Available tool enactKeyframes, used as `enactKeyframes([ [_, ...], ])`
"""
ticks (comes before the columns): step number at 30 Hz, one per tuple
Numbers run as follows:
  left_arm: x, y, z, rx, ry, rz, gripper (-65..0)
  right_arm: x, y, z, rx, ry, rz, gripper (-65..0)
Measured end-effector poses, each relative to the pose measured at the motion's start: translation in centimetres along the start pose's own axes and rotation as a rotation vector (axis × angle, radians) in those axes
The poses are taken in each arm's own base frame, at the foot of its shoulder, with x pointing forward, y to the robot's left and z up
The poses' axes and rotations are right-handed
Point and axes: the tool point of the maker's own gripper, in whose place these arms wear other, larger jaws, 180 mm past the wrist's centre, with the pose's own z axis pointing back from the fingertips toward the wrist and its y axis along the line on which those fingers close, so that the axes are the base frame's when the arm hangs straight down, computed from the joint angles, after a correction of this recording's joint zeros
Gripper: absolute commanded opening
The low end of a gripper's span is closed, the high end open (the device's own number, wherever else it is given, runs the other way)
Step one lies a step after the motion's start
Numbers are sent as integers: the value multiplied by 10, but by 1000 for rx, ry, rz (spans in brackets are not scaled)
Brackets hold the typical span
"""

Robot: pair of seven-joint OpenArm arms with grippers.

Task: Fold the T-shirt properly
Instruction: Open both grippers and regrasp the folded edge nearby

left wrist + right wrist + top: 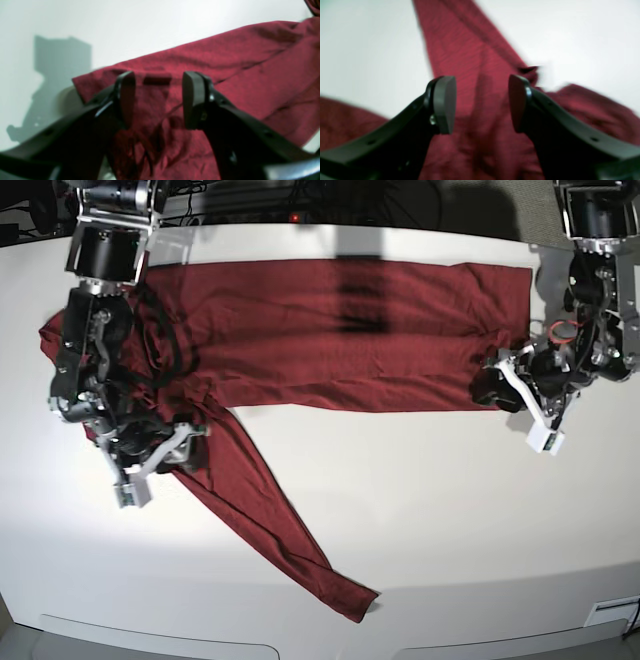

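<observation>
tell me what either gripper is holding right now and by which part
Nothing is held. The left gripper and right gripper both stand open above the T-shirt, with no fabric pinched.

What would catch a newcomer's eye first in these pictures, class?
First, the dark red shirt spread wide across the far half of the white table, one long sleeve trailing toward the near edge. Next, two black arms, one at each end of the shirt: the right gripper hangs open above the sleeve's top, the left gripper open over the hem end.

Your left gripper (pixel 158 100) and right gripper (pixel 482 103) are matte black with rounded pads. Small silver screws show. Each arm carries a white block.
</observation>
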Motion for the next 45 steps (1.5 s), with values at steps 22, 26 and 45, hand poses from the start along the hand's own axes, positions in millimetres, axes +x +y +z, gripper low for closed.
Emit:
enactKeyframes([
  [22,-11,-2,-2,4,25,6,-360,-71,57,-13,142,238,127,-316],
  [26,-8,-3,-2,4,11,6,-360,-74,49,-12,100,244,147,-316],
  [45,-25,15,-21,10,-12,76,-360,-75,29,-28,28,232,78,-317],
])
